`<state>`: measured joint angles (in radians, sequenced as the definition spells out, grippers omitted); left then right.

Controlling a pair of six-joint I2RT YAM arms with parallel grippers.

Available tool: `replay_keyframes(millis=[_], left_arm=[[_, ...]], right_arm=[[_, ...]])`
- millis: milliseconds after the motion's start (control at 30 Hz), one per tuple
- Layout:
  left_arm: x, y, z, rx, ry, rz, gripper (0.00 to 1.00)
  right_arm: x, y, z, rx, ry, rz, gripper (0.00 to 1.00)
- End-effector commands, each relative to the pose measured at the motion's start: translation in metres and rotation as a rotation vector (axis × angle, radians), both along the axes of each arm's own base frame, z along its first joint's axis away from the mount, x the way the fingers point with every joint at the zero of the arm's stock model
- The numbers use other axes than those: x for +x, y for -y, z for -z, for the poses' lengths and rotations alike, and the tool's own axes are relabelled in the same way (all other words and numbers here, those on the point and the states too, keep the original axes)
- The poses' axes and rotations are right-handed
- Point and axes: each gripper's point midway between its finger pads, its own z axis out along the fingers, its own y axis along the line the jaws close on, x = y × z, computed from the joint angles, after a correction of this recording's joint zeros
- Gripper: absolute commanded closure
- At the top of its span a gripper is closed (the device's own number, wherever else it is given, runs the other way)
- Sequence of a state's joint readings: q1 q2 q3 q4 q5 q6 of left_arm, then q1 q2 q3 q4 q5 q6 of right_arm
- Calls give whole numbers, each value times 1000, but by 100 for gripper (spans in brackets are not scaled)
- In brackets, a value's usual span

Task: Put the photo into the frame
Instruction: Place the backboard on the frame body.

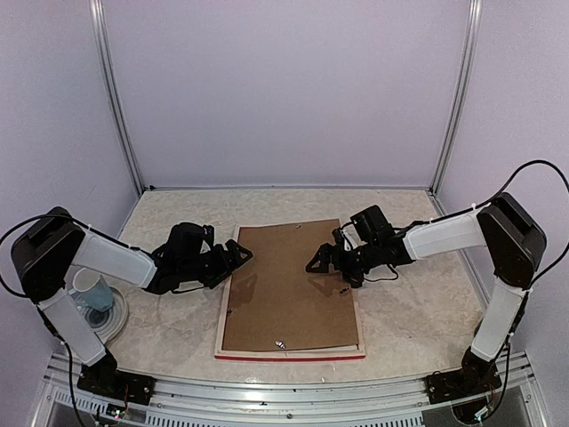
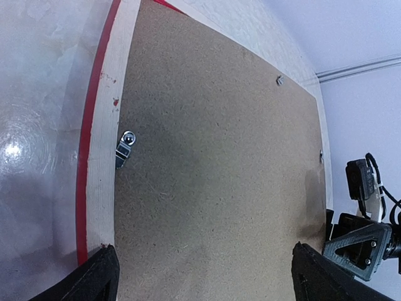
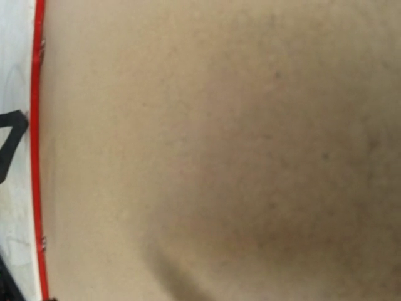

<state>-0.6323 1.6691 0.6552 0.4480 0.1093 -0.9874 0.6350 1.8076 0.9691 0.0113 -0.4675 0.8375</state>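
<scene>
frame: large rectangular frame [image 1: 221, 313] with a glossy red front, lying face down at table [image 1: 404, 311] centre, pale wood back up.
frame contents: brown hardboard backing panel [image 1: 286, 285] sits inside the wood rim and covers the whole opening.
photo: not visible in any view, so its place cannot be told.
left claw: left claw [image 1: 240, 261] is at the frame's 9 o'clock edge. The left wrist view shows it spread wide, both fingers [image 2: 94, 279] low over the panel, gripping nothing.
right claw: right claw [image 1: 322, 253] is over the panel towards 3 o'clock. The top view shows its tips apart with nothing between them.
cup: pale blue cup [image 1: 92, 289] stands on a white round plate [image 1: 114, 322] at the table's 8 o'clock. Its contents cannot be seen.
left wrist only: small metal turn clip [image 2: 125, 148] lies across the join of wood rim [image 2: 103, 157] and panel [image 2: 219, 175]. The right arm's black finger shows at 4 o'clock.
right wrist only: close, blurred panel [image 3: 219, 150] fills the view, with a thin red frame edge [image 3: 39, 125] at 9 o'clock.
</scene>
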Motion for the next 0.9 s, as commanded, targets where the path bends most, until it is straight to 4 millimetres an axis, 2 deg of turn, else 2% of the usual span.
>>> replay_keyframes(millis=[0, 167, 433, 600, 867], left_arm=[[-26, -15, 46, 72, -149, 14, 5], [-26, -18, 47, 69, -150, 9, 5], [-27, -19, 47, 65, -151, 6, 5], [-27, -20, 47, 65, -151, 4, 5], [-29, -21, 48, 61, -153, 2, 5]], right_arm=[[1, 0, -14, -77, 28, 28, 1], [0, -7, -23, -152, 36, 38, 1], [-6, -10, -24, -243, 45, 39, 1], [-9, -8, -18, -297, 43, 36, 1], [-10, -3, -25, -335, 66, 27, 1]])
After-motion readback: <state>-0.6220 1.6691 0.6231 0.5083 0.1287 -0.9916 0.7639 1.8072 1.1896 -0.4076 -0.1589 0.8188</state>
